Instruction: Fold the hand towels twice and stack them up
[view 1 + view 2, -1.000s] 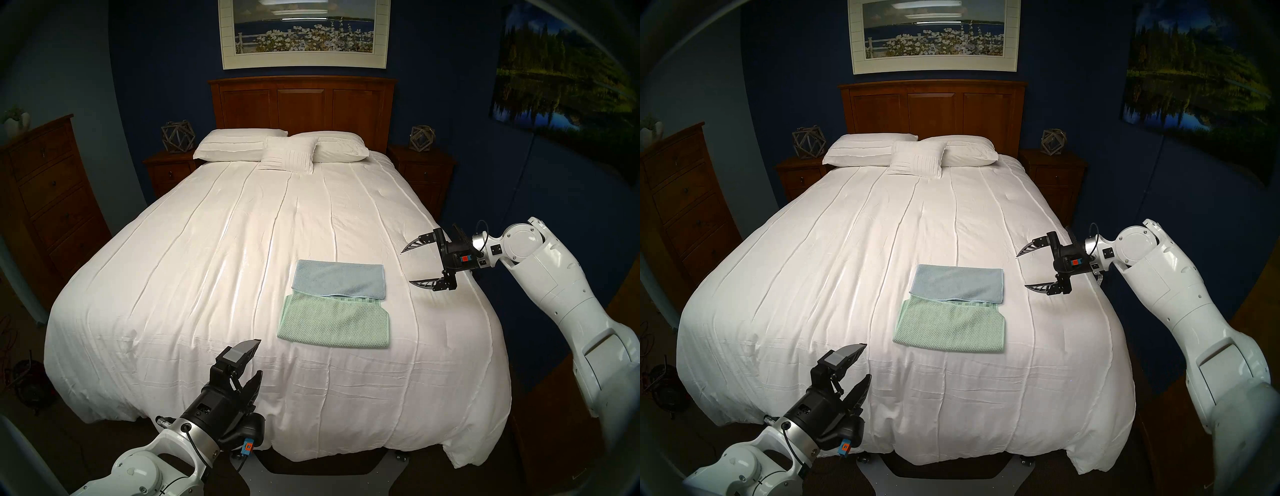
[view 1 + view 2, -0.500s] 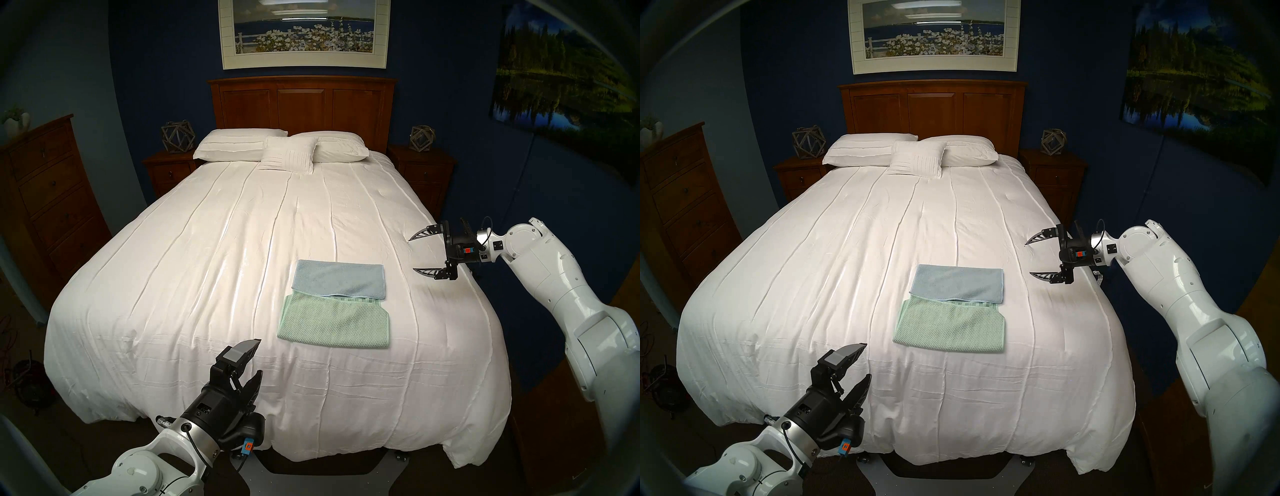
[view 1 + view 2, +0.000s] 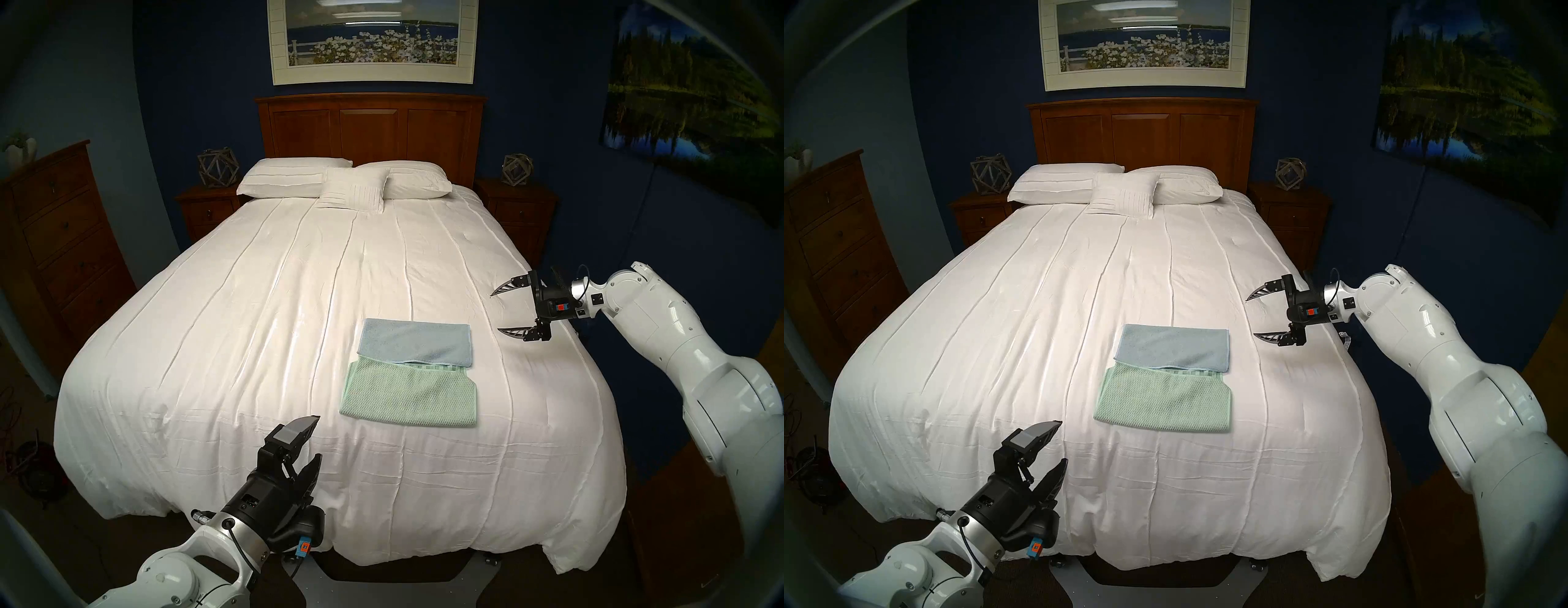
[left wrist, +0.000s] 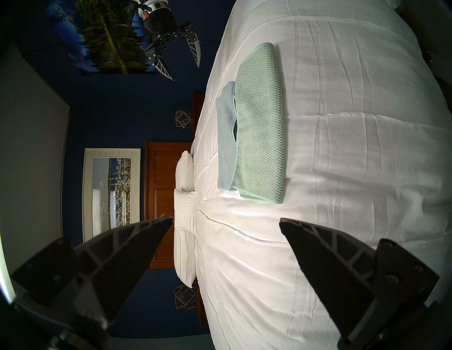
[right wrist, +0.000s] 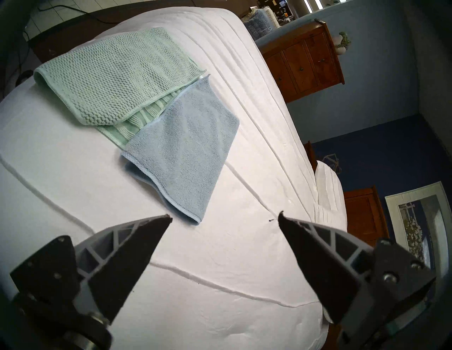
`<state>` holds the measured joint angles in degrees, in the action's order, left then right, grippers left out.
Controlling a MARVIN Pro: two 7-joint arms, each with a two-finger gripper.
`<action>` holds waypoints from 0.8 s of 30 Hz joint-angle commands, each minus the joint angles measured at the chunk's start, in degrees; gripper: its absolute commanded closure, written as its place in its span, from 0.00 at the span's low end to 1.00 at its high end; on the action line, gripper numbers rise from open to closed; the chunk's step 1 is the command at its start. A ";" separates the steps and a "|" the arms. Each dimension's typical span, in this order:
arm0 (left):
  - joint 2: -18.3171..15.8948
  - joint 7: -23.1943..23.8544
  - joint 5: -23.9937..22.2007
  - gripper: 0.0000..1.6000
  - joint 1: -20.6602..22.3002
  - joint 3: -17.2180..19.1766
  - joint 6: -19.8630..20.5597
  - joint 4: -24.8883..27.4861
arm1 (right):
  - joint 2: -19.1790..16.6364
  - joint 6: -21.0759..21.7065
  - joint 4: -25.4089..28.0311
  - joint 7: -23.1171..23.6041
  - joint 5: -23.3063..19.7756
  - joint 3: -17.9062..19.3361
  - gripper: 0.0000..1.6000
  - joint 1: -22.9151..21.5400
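Observation:
Two hand towels lie as long folded rectangles on the white bedspread [image 3: 254, 339], right of the middle. The light blue towel [image 3: 413, 342] [image 3: 1172, 346] [image 5: 186, 156] is the farther one, and its near edge overlaps the far edge of the mint green waffle towel [image 3: 407, 397] [image 3: 1161, 401] [image 4: 260, 136] [image 5: 117, 80]. My right gripper [image 3: 497, 313] [image 3: 1251, 318] [image 5: 224, 215] hangs open and empty above the bed, just right of the blue towel's right end. My left gripper [image 3: 317, 437] [image 3: 1062, 441] [image 4: 226, 218] stands open and empty over the bed's foot, left of and nearer than the green towel.
Three white pillows [image 3: 297, 180] rest against the wooden headboard [image 3: 369, 127]. A nightstand [image 3: 208, 212] stands at each side of the bed's head, and a tall dresser [image 3: 55, 237] at the left wall. The bedspread drops off at the foot and the right side.
My right gripper moved away from me, first drifting right, then coming back left toward the blue towel's right end, open all along. The left arm and both towels stayed put.

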<state>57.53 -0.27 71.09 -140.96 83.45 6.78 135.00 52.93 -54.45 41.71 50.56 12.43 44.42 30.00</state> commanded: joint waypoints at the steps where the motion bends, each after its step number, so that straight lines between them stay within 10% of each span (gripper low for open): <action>1: 0.03 -0.26 0.01 0.00 0.03 0.00 -0.05 0.96 | 3.37 -0.55 0.03 6.11 2.30 -5.04 0.00 -4.67; 24: 0.03 -0.27 0.01 0.00 -0.02 0.01 -0.04 1.04 | 13.15 -0.55 -13.35 2.16 8.69 -16.14 0.00 -11.71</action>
<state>57.53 -0.26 71.09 -140.94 83.44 6.78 134.99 61.98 -55.03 30.73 49.87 21.56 28.96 22.36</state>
